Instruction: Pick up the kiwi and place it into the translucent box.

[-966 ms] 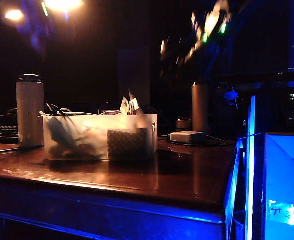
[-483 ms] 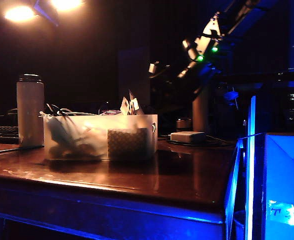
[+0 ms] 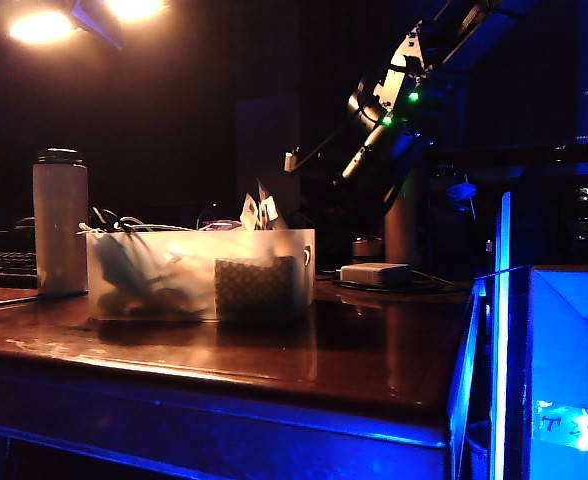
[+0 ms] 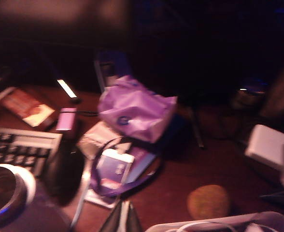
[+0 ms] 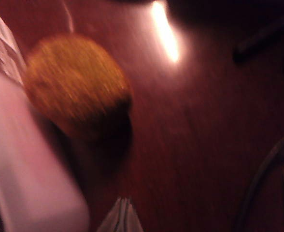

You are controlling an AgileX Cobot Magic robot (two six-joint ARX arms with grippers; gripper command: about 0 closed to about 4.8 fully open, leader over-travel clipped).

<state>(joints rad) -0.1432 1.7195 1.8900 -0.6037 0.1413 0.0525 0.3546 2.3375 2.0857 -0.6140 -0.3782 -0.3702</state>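
Observation:
The kiwi (image 5: 77, 84), a fuzzy golden-brown lump, lies on the dark wooden table right beside the translucent box's wall (image 5: 26, 169). My right gripper (image 5: 122, 205) is shut and empty, hovering just short of the kiwi. In the left wrist view the kiwi (image 4: 208, 201) sits behind the box's rim (image 4: 219, 223); my left gripper (image 4: 124, 212) is shut, empty and off to one side of it. In the exterior view the translucent box (image 3: 199, 275) hides the kiwi, and the right gripper (image 3: 291, 159) reaches down over the box's back right corner.
A white bottle (image 3: 60, 220) and a keyboard (image 4: 21, 145) stand left of the box. A purple bag (image 4: 134, 108) and loose packets lie behind it. A small white box (image 3: 374, 272) and a brown cylinder (image 3: 400, 215) stand right; a glowing blue box (image 3: 564, 370) sits off the table's edge.
The right arm has swung down and leftward from the upper right, bringing its gripper over the box's back right corner. The box has not moved.

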